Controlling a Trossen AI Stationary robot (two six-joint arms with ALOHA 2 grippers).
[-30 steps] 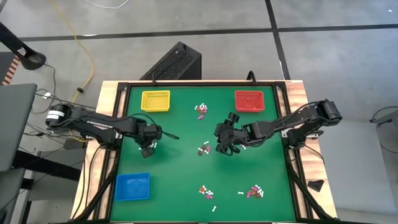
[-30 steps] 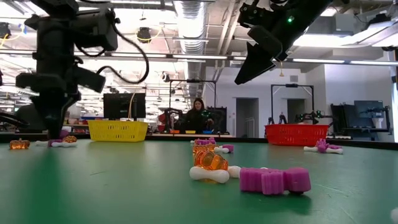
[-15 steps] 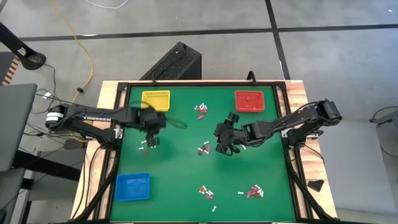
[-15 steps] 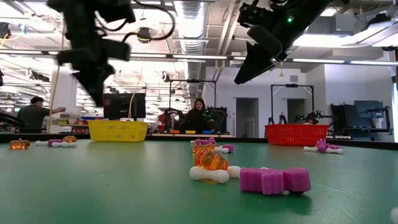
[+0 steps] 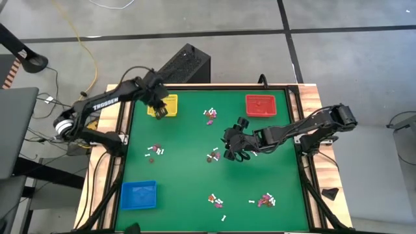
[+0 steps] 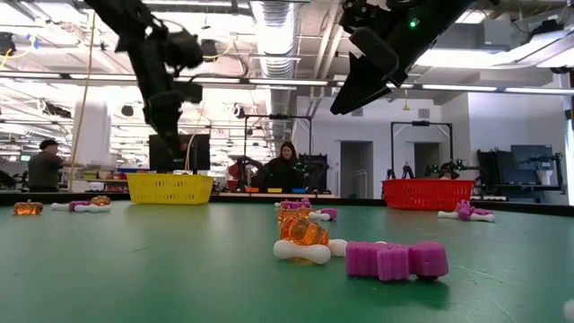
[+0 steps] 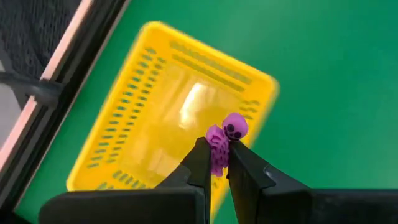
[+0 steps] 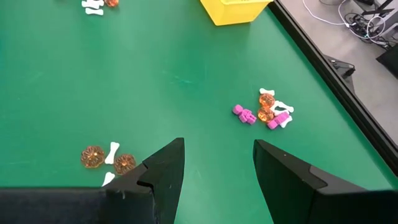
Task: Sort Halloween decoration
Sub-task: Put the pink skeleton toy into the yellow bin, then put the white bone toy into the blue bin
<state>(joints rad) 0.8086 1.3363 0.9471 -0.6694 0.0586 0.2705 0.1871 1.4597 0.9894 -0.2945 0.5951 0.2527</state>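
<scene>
My left gripper (image 7: 217, 149) hangs over the near edge of the yellow tray (image 7: 163, 99), at the table's far left (image 5: 170, 101), shut on a tiny purple skeleton trinket (image 7: 224, 134). My right gripper (image 8: 214, 167) hovers open above mid-table (image 5: 232, 153), nothing between its fingers. Below and ahead of it lie two orange pumpkins (image 8: 93, 156) with a white bone, and farther off a purple figure (image 8: 244, 114) among orange and white trinkets. Other little heaps of trinkets lie flat on the green mat (image 5: 155, 151), (image 5: 210, 115), (image 5: 265, 200). My left gripper pinches the purple skeleton by its body (image 7: 218, 148) between its two fingertips (image 7: 200, 163). The fingers slant steeply down from above. The round head (image 7: 234, 126) sticks out past the tips. The trinket is lifted clear, above the yellow tray.
A red tray (image 5: 260, 104) stands at the far right and a blue tray (image 5: 138, 195) at the near left. Black rails (image 5: 127, 130) frame the mat. Beyond the table's far edge, people stand in the room (image 6: 285, 166).
My left gripper has risen from the heap of trinkets at the table's left and swung toward the far edge, over the yellow tray, staying shut. The purple skeleton has gone with it, lifted clear of the mat. My right arm has kept still.
</scene>
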